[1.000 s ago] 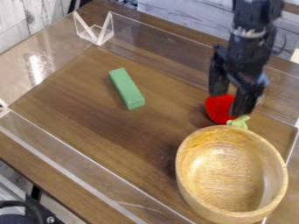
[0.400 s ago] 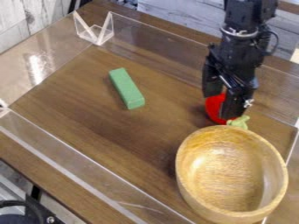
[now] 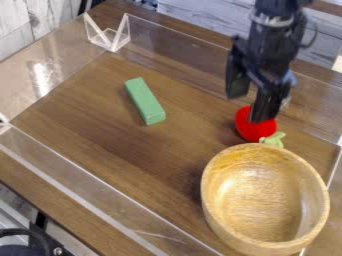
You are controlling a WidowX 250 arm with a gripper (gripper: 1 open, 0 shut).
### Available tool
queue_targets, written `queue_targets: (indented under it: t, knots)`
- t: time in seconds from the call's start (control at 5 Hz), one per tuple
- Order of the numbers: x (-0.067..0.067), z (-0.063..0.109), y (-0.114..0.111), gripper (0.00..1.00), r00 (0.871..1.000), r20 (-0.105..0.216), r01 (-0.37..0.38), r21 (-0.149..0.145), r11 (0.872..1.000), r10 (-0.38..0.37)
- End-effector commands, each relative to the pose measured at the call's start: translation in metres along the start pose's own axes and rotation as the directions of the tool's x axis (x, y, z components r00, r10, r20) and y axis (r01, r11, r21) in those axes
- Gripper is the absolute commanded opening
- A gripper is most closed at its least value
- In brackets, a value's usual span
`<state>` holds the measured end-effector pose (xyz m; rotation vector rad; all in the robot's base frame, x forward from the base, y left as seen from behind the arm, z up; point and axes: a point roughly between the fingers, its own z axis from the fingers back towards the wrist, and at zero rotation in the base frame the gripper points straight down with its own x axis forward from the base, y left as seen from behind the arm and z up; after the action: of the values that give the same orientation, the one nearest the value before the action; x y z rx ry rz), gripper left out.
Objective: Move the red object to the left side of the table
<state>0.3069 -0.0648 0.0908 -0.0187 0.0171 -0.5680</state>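
The gripper (image 3: 249, 92) hangs with its fingers apart and nothing between them. The red object (image 3: 255, 122) sits on the desk (image 3: 107, 165), just below and in front of the gripper, its green stem near the wooden bowl (image 3: 214, 200). As far as the task goes, the red piece appears neither grasped nor delivered: grasping, lifting, carrying it to the left side and letting go all seem left to do. The green block (image 3: 144, 101) lies well apart from the gripper.
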Motion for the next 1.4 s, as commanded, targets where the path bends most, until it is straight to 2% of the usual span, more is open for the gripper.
queue_targets:
  t: [0.0, 0.2, 0.6, 1.0, 1.2]
  knots:
    - [0.008, -0.001, -0.009, 1.00, 0.995, 0.089, 0.037, 0.029, 0.999, -0.039]
    - [0.009, -0.002, -0.006, 1.00, 0.992, 0.106, 0.068, 0.041, 0.997, -0.072]
    - [0.003, 0.007, 0.008, 1.00, 0.994, 0.094, 0.055, 0.050, 0.997, -0.060]
    - [0.013, -0.007, -0.002, 1.00, 0.993, 0.110, -0.052, 0.066, 0.996, 0.044]
    - [0.018, -0.017, -0.006, 1.00, 0.993, 0.118, 0.005, 0.070, 0.998, -0.013]
